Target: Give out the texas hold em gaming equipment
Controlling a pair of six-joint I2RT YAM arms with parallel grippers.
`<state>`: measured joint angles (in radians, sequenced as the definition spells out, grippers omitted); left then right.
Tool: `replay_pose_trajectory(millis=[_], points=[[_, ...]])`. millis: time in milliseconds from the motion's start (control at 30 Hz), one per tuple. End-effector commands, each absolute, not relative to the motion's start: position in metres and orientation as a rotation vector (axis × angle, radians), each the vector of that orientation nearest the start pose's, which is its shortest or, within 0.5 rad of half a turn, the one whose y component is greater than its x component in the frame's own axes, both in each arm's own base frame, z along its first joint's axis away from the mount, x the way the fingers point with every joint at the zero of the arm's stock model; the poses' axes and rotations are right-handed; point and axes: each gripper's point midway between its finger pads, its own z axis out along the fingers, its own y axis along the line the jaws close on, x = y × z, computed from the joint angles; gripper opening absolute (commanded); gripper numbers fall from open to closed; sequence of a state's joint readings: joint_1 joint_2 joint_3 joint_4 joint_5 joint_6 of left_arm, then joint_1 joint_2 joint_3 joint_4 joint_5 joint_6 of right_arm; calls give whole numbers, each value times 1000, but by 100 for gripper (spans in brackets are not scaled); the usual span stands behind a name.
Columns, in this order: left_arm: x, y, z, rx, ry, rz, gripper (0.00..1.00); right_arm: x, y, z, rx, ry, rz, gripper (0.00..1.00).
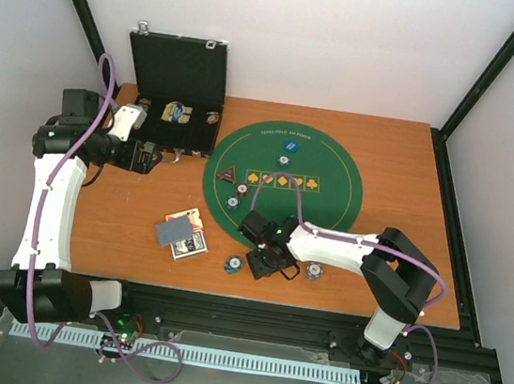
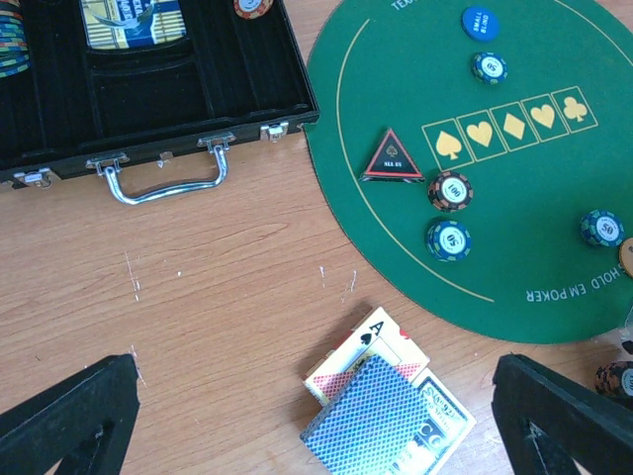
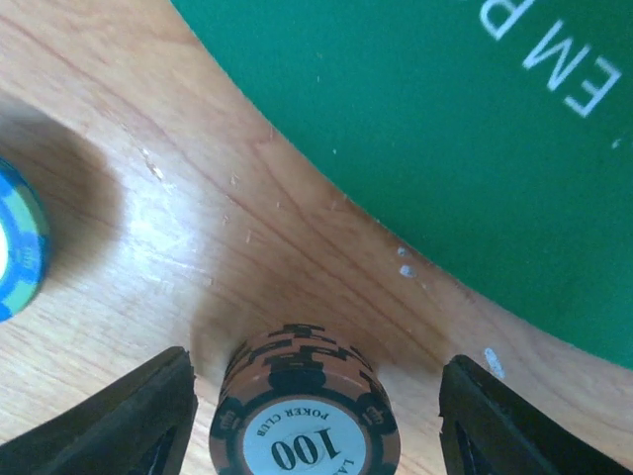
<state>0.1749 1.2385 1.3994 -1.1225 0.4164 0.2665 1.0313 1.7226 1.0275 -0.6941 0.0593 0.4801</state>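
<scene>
Distribution looked partly done: the green mat [image 1: 331, 206] carried several poker chips [image 2: 450, 190], a blue disc [image 2: 481, 24] and the triangular token [image 2: 393, 156]. Playing cards [image 2: 381, 411] lay piled on the wood, undealt. Right gripper [image 1: 271, 262] straddled the 100 chip stack [image 3: 305, 421] just off the mat, fingers apart, touching nothing; left gripper [image 1: 148, 159] hung wide open, empty.

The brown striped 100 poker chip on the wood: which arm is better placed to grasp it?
Right. The right gripper straddles the brown striped 100 poker chip, jaws open; the left gripper hangs far off, near the black hinged case.
</scene>
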Motion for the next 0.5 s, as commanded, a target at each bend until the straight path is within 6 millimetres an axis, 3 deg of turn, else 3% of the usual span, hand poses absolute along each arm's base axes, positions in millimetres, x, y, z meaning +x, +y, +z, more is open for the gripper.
replay_pose_trajectory(millis=[0, 200, 467], points=[[304, -16, 281, 280, 2406, -331, 100, 177, 275, 12, -788, 2872, 122, 65], [304, -16, 281, 282, 2406, -327, 100, 177, 278, 17, -785, 2862, 144, 56], [304, -16, 281, 282, 2405, -332, 100, 179, 279, 25, -782, 2850, 155, 54]])
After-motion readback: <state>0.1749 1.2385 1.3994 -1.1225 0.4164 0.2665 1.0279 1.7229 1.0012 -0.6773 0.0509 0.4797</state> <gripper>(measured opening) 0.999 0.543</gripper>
